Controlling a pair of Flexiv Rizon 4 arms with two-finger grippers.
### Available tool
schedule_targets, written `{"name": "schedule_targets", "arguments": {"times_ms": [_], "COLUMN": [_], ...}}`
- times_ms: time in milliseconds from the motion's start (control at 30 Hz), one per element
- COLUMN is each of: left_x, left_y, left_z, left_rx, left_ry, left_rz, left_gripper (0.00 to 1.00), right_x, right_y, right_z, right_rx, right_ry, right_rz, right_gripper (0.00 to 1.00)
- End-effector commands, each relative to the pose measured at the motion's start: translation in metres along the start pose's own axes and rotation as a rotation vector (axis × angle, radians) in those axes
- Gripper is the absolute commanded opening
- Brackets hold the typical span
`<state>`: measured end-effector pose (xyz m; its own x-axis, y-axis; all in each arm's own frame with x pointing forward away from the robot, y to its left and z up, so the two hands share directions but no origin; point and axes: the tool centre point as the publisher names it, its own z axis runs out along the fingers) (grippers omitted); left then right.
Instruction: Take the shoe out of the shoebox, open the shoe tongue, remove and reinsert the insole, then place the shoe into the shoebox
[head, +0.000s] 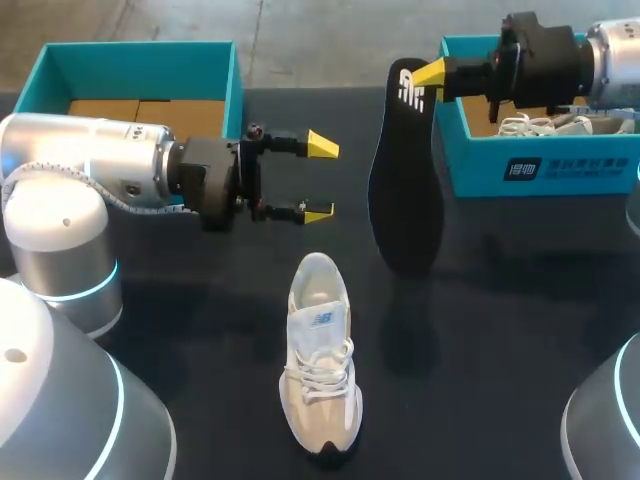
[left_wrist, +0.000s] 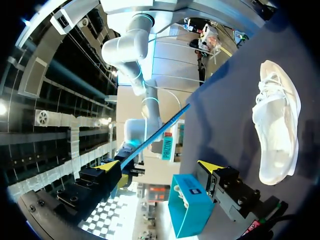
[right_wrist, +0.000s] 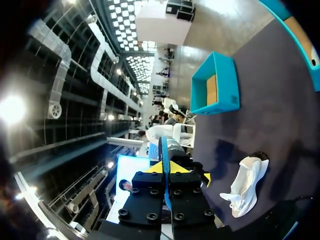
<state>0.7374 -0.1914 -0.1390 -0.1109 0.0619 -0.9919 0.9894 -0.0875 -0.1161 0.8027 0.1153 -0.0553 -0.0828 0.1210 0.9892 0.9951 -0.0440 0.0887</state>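
Note:
A white and beige sneaker (head: 320, 360) stands upright on the black table (head: 200, 330), its opening toward the back; it also shows as the sneaker (left_wrist: 277, 125) and the sneaker (right_wrist: 247, 185). My right gripper (head: 430, 75) is shut on the top end of a black insole (head: 405, 170), which hangs upright above the table beside the right shoebox (head: 540, 165). Between the right gripper (right_wrist: 170, 167) fingers the insole (right_wrist: 163, 147) shows edge-on. My left gripper (head: 320, 180) stands open and empty behind the sneaker, left of the insole. Ahead of the left gripper (left_wrist: 159, 167), the insole (left_wrist: 155, 134) appears as a thin blue edge.
An open teal shoebox (head: 140, 75) with a cardboard bottom stands at the back left, also seen as the box (right_wrist: 215, 85). The right teal shoebox holds another white laced shoe (head: 545, 125). The bases of both arms fill the near corners.

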Motion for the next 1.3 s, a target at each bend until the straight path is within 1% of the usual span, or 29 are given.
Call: {"name": "schedule_targets", "arguments": {"times_ms": [33, 167, 900, 933, 1067, 1200, 1300], "left_x": [0.001, 0.001, 0.001, -0.001, -0.008, -0.014, -0.014], "left_y": [0.0, 0.0, 0.0, 0.0, 0.007, 0.013, 0.02], "left_z": [0.001, 0.001, 0.001, 0.002, 0.003, 0.006, 0.01], "left_rx": [-0.001, -0.001, -0.001, 0.017, 0.002, 0.013, 0.013], "left_ry": [-0.002, -0.002, -0.002, -0.009, -0.059, -0.095, -0.094], "left_rz": [0.002, 0.002, 0.002, 0.01, 0.058, 0.086, 0.101], "left_gripper": [1.0, 1.0, 1.0, 1.0, 1.0, 1.0, 1.0], "right_x": [-0.001, -0.007, -0.007, -0.007, -0.007, -0.007, -0.007], "right_y": [0.011, 0.014, 0.014, 0.014, 0.014, 0.014, 0.014], "right_z": [0.007, 0.01, 0.01, 0.01, 0.01, 0.01, 0.01], "right_rx": [0.013, 0.005, 0.005, 0.005, 0.005, 0.005, 0.005], "right_ry": [-0.009, 0.002, 0.002, 0.002, 0.002, 0.002, 0.002], "right_rz": [0.004, 0.011, 0.011, 0.011, 0.011, 0.011, 0.011], "right_gripper": [0.0, 0.0, 0.0, 0.0, 0.0, 0.0, 0.0]}}
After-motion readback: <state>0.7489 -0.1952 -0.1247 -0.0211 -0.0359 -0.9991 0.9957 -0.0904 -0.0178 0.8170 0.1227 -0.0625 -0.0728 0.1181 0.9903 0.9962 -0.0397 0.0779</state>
